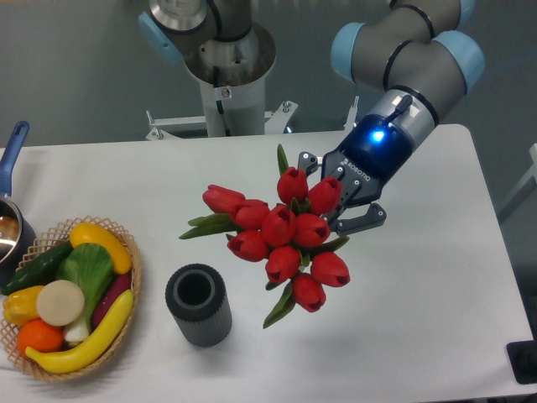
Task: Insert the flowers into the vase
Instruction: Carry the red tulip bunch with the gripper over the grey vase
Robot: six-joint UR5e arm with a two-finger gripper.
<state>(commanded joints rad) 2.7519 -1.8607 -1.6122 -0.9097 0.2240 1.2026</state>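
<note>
White tabletop [419, 319] fills most of the view, with a grey wall behind it and the base of my arm at the top edge. My two-finger gripper [340, 201] reaches in from the upper right, and its dark fingers [362, 220] are closed around the hidden stems of the bunch of red closed tulip buds with narrow green leaves [281, 235]. I hold the bunch lifted off the table with the blooms fanned toward the camera and to the left, so the stem ends sit behind the heads and I cannot see them from here. That grip near the stems keeps the soft heads free of the jaws.

The small dark grey ribbed cylinder vase [199, 304] stands upright on the table, below and to the left of the bunch and apart from it, its round mouth open upward. The lowest bud hangs near the vase's right side but not over the opening. The bunch spreads wider than that mouth, so I judge the stems must be turned downward and centred above the hole before I lower them; a tilted entry could nudge the light vase over.

At the left edge a woven wicker basket of plastic vegetables [126, 252] sits clear of my path, with a blue-handled saucepan [13, 222] behind it
</note>
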